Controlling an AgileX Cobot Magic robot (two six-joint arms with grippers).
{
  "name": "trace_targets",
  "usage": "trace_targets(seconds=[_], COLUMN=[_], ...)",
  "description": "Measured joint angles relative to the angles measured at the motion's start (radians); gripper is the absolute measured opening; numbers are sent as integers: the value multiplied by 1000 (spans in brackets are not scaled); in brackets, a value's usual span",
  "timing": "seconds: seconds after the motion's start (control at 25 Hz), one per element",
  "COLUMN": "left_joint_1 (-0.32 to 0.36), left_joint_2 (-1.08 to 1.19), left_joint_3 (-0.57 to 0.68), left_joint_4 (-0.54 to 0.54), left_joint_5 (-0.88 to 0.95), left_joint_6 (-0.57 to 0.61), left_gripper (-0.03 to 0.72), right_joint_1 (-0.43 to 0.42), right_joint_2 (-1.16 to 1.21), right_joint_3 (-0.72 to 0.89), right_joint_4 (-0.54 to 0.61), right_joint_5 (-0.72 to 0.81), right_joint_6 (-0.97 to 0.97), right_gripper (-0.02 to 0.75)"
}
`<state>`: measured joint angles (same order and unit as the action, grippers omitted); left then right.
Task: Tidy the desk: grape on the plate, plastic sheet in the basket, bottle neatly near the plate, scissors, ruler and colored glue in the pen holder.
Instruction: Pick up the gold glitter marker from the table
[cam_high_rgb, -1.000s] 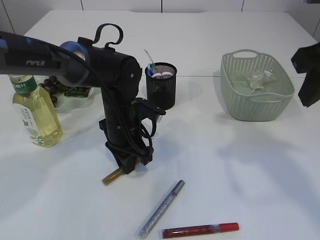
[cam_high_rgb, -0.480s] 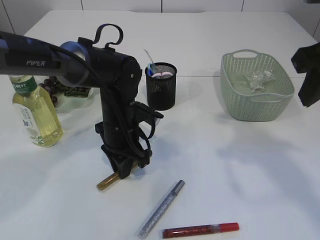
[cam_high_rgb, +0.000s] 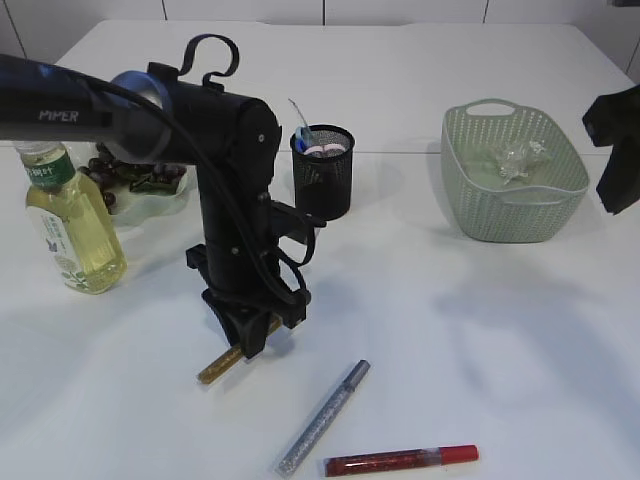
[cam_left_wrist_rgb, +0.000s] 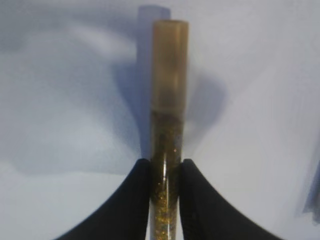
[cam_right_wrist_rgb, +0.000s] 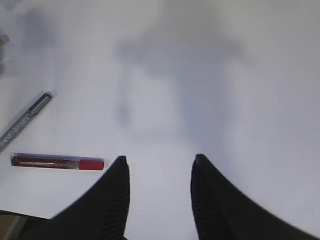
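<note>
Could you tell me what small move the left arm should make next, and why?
Probably lift a little higher: the left hand is shut on the gold glitter glue tube, whose tip hangs close above the white table, then carry it toward the black mesh pen holder.

Held item: gold glitter glue (cam_left_wrist_rgb: 168, 125), cap pointing away
Fingers (cam_left_wrist_rgb: 131, 200): black, pinching its lower barrel
Background: white worktop (cam_left_wrist_rgb: 60, 150)

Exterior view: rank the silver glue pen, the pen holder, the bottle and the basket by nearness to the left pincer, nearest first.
From the left pincer:
1. Silver glue pen, just to its right, toward the front edge.
2. Pen holder, behind it.
3. Bottle, off to the left.
4. Basket, far right and back.
</note>
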<state>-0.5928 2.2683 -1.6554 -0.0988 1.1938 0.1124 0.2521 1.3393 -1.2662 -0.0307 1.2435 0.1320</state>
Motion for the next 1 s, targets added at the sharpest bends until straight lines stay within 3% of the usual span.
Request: trace_targets(seconds=[0.36,0.52,1.0], left_joint_1=[0,0,0], left_joint_2=[-85,-146,-472], left_joint_3=[8,115,476], left_joint_4=[-35,-57,-70], left_joint_5=[4,-39,-548], left_joint_6=[-22,-22,-24], left_gripper=[141,141,141], right_joint_1=[0,0,0], right_joint_2=[0,0,0], right_joint_3=[0,0,0], right_joint_4=[0,0,-2], right_joint_5=[0,0,0], right_joint_6=[0,0,0], right_gripper=[331,331,331])
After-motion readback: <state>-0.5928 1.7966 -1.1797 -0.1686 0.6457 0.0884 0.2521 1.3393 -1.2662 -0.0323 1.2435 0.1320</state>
